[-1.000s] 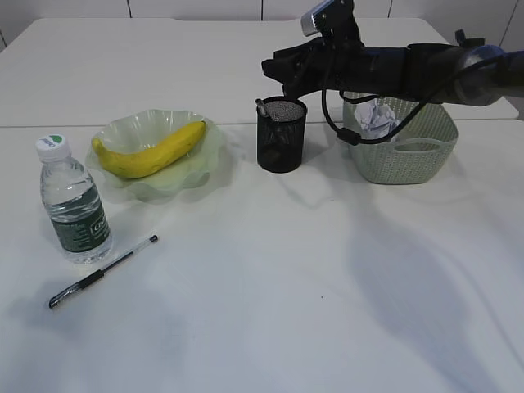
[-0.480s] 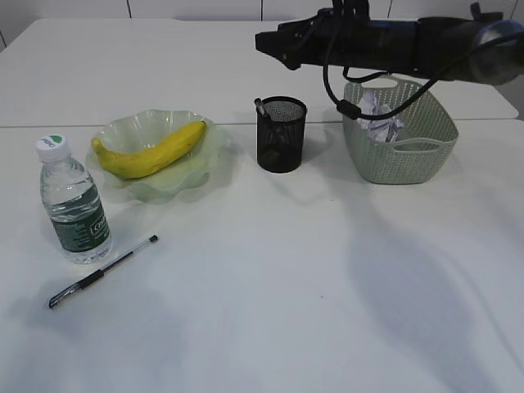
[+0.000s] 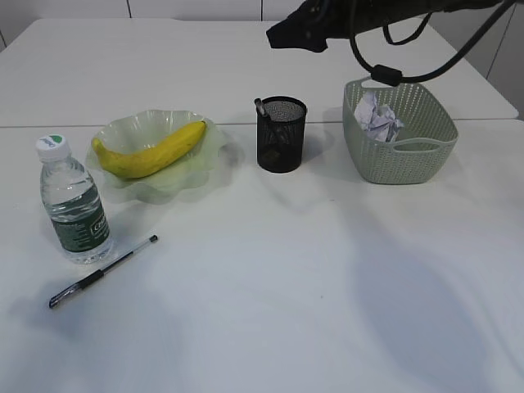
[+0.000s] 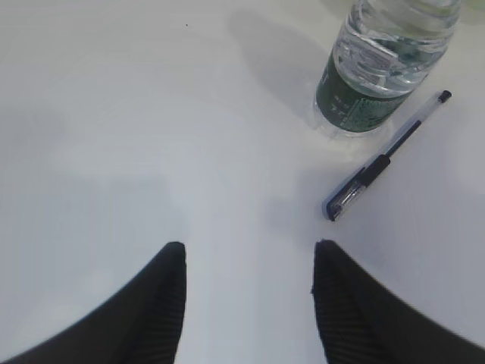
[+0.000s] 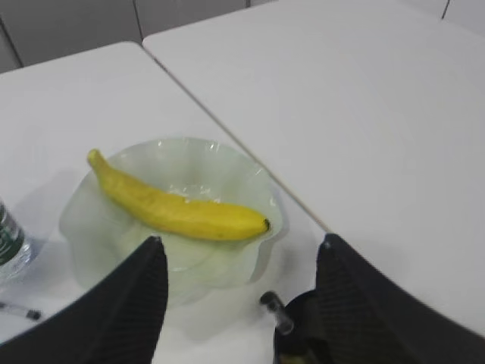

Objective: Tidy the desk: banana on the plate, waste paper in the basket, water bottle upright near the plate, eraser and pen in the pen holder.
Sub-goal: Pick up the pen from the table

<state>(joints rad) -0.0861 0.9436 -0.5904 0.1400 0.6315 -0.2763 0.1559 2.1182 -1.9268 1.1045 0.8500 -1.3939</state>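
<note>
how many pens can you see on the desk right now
1 for certain: the pen lies on the table in front of the water bottle. Something sticks up in the pen holder, possibly another.

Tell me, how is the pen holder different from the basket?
The pen holder is black, round and tall; the basket is pale green, wide and low with a handle slot. The pen holder has a thin stick-like thing poking out; the basket holds crumpled paper. Both are open-topped and full of little holes.
</note>
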